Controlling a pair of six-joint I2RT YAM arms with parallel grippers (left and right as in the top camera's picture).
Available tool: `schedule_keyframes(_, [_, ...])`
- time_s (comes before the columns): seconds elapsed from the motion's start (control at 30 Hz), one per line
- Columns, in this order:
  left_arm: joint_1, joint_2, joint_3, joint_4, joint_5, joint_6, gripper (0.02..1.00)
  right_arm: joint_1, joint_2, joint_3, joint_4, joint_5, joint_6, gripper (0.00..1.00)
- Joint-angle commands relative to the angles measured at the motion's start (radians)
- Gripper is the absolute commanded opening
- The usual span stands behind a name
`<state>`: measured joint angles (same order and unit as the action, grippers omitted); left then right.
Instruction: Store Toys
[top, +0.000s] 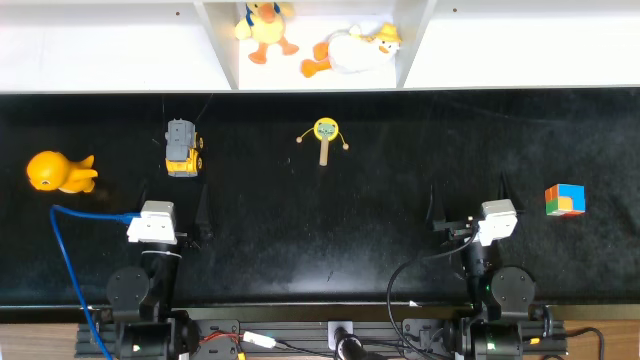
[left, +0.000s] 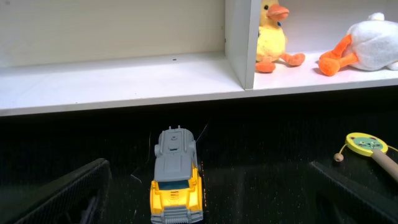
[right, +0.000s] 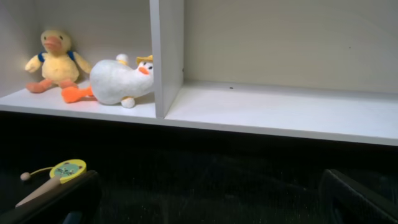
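Observation:
Four toys lie on the black table: an orange duck (top: 58, 172) at the far left, a yellow and grey truck (top: 182, 148), a small rattle drum (top: 325, 135) near the middle, and a coloured cube (top: 564, 200) at the far right. My left gripper (top: 173, 205) stands open just short of the truck (left: 176, 177), which lines up with the gap between its fingers (left: 68, 193). My right gripper (top: 470, 200) is open and empty at the table's right, left of the cube. The rattle (right: 53, 176) lies off to its side.
A white shelf (top: 120, 50) runs along the back. Its middle compartment holds a yellow plush duck (top: 264, 28) and a white plush goose (top: 355, 50). The side compartments (right: 280, 109) are bare. A blue cable (top: 70, 250) trails by the left arm.

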<state>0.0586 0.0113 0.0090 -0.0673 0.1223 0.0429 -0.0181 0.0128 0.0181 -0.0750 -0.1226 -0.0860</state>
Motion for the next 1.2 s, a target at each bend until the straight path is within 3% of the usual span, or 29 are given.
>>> schedule_keyframes(0.03, [-0.004,-0.008,-0.001,-0.006,-0.012,-0.018,0.998,-0.002,-0.009,-0.013,0.004,0.011,0.005,0.996])
schedule_keyframes(1.03, [-0.003,-0.008,-0.001,0.053,-0.013,-0.014,0.998,-0.002,-0.009,-0.013,0.004,0.011,0.005,0.993])
schedule_keyframes(1.2, [-0.004,-0.008,0.014,0.053,-0.041,-0.076,0.998,-0.002,-0.009,-0.013,0.004,0.011,0.005,0.996])
